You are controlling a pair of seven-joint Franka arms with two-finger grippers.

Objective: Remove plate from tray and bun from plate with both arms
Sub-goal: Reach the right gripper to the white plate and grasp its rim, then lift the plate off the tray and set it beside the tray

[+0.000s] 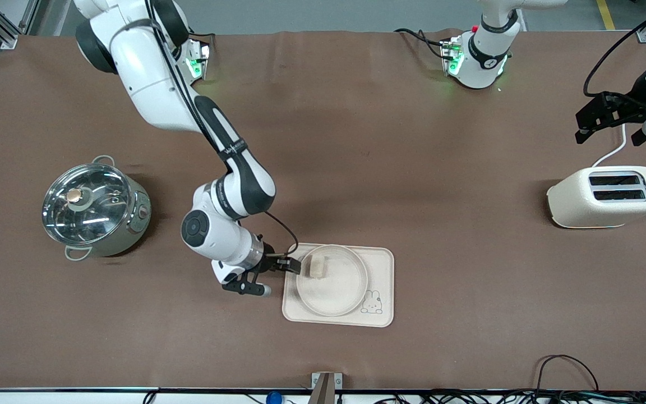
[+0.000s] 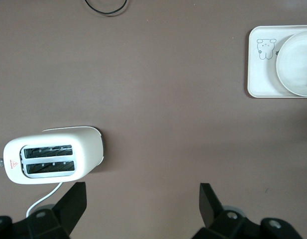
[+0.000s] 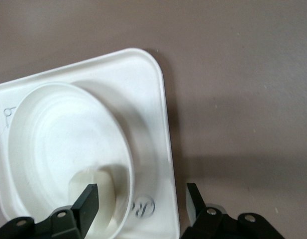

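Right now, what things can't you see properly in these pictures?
- The pot's inside: front view, its shiny glass lid reflects the light.
- The bun's lower part: right wrist view, the right gripper's open fingers cover it.
- The plate and tray: left wrist view, cut off by the picture's edge.
- The toaster's slots: too dark to see inside.

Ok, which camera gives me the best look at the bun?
The front view: the bun sits whole on the plate, beside the open right gripper. The right wrist view shows it partly hidden by a finger; the left wrist view barely shows it.
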